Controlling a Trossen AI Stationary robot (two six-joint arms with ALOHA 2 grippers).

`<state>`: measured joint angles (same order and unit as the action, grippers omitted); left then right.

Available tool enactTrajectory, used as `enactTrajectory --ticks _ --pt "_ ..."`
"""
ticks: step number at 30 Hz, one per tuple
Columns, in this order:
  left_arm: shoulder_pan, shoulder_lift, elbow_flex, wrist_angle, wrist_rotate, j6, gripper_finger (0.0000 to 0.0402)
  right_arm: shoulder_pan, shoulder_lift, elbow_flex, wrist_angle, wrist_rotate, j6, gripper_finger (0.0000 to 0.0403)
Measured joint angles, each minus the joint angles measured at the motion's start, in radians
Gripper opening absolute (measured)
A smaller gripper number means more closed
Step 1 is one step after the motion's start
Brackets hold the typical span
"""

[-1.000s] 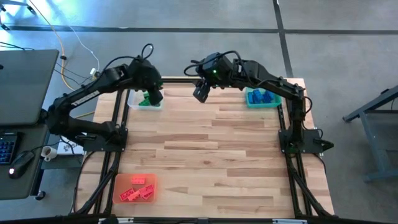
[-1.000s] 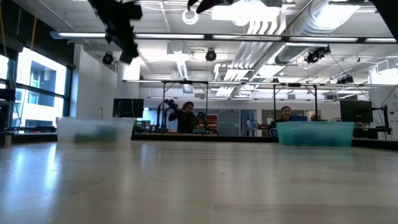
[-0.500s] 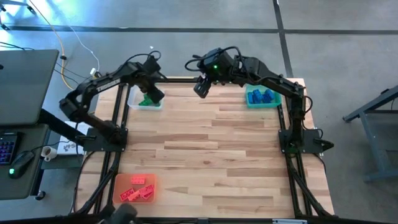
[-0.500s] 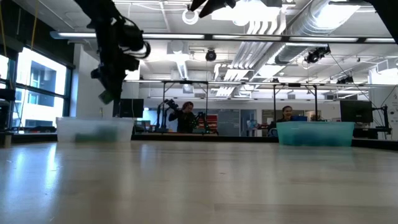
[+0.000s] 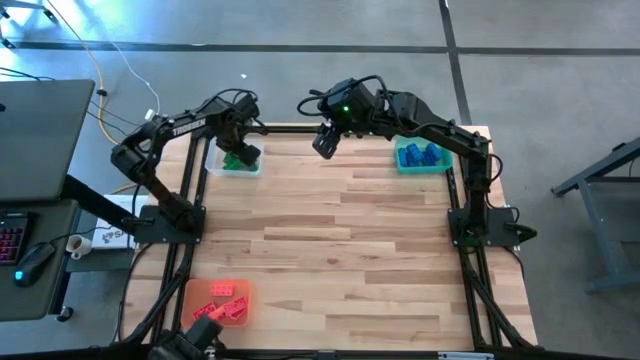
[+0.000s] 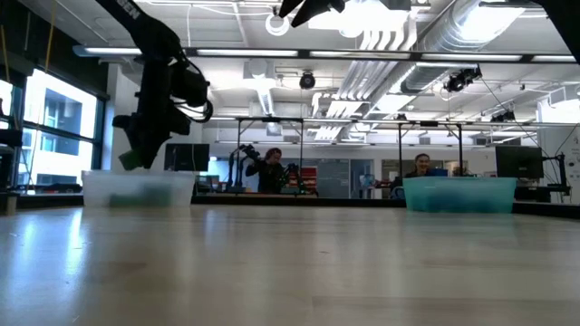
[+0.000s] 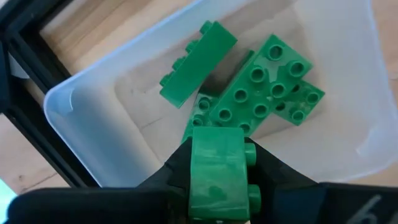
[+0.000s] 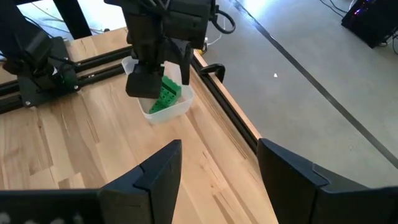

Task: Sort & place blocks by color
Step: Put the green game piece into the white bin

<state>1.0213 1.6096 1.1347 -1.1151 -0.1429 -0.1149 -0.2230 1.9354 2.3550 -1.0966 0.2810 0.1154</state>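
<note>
clear tray, left gripper clamps green block.

Overhead and both wrist views share the clear tray, low view level.

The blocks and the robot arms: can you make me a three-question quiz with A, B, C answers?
1. Where is the left gripper?
A. Over the clear tray
B. Over the orange tray
C. Over the blue tray

2. What colour is the block it holds?
A. Red
B. Blue
C. Green

3. How is the right gripper?
A. Shut on a block
B. Open and empty
C. Shut on a tray

Answers:
1 A, the left wrist view looks straight down into the clear tray.
2 C, the block between the fingers is green, like the green blocks below.
3 B, the right wrist view shows its fingers apart with nothing between them.
</note>
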Motion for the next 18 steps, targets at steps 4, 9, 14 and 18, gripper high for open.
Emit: enactTrajectory --ticks 4,9,14,18 --pt "0.008 0.019 0.000 -0.001 0.000 0.001 0.0094 0.000 0.000 0.000 -0.004 0.000 0.000 0.0197" --pt "0.008 0.018 0.000 -0.002 -0.012 0.022 0.0146 0.000 0.000 0.000 -0.031 0.000 0.022 0.0197" --pt "0.008 0.018 0.000 -0.021 -0.010 0.053 0.0187 0.001 0.000 0.000 -0.051 -0.006 0.044 0.0197" --pt "0.007 0.018 0.000 -0.044 0.004 0.092 0.0205 0.001 0.000 0.000 -0.067 -0.029 0.065 0.0197"
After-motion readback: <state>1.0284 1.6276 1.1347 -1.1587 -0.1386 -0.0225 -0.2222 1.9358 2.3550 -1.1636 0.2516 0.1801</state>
